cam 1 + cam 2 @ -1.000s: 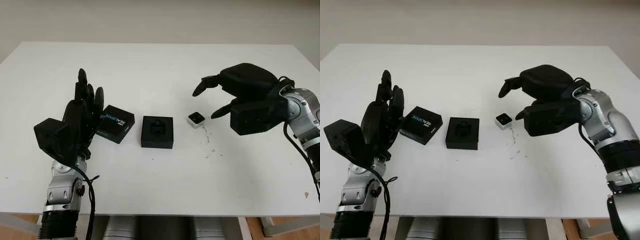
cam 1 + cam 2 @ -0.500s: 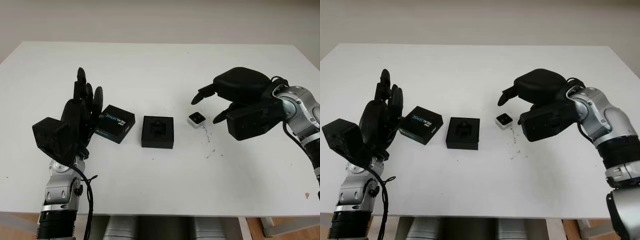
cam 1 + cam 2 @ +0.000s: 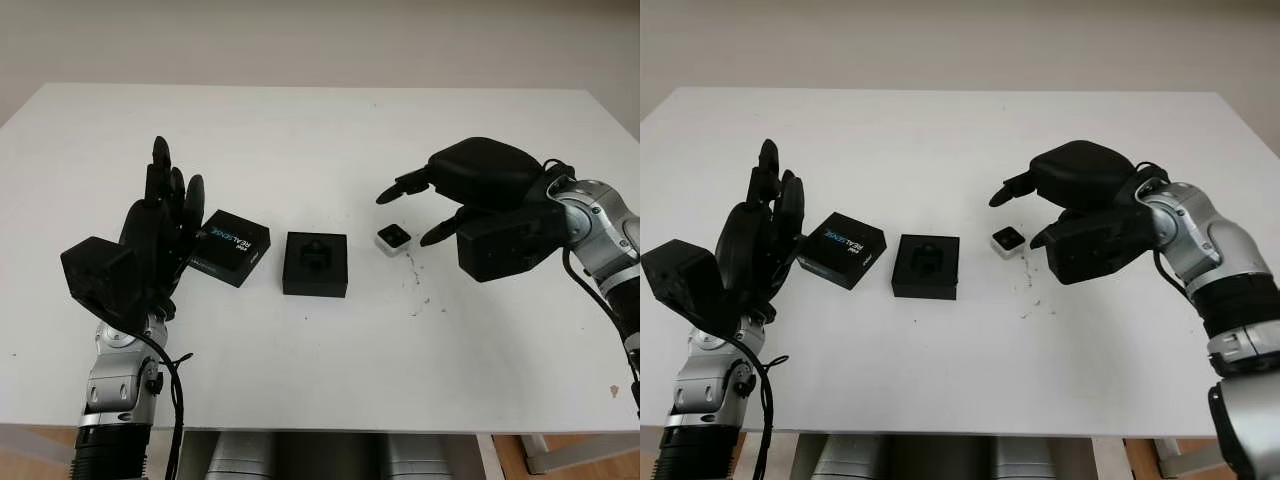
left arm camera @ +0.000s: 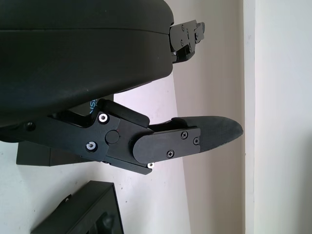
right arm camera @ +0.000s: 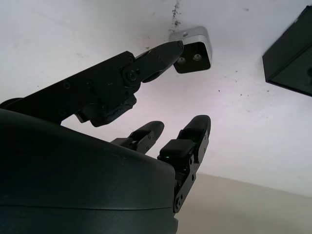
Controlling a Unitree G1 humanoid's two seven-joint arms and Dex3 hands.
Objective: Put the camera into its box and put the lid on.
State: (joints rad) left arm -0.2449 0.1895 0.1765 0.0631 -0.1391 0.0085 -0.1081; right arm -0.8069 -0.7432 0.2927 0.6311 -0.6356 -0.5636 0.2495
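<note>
Right hand (image 3: 415, 205), black three-finger, holds nothing; fingers part-curled in an open pinch, one upper finger reaching over and past the small silver-and-black cube camera (image 3: 393, 238), thumb tip just beside the camera's near side; contact not clear from the wrist view; camera sits on the white counter (image 3: 320, 130), not lifted. Open black square box with moulded insert (image 3: 315, 264) lies beyond the camera from this hand, near but apart; black lid with blue lettering (image 3: 231, 247) lies further on, just in front of the left hand (image 3: 160, 215), which is open, held upright and holds nothing.

Risks, as judgement: thumb closes first and pushes the small camera sliding toward the box; off-centre pinch on a smooth cube lets it twist or pop out; fingers catching only the top edge could tip it; dark specks on the counter near the hand look harmless.
</note>
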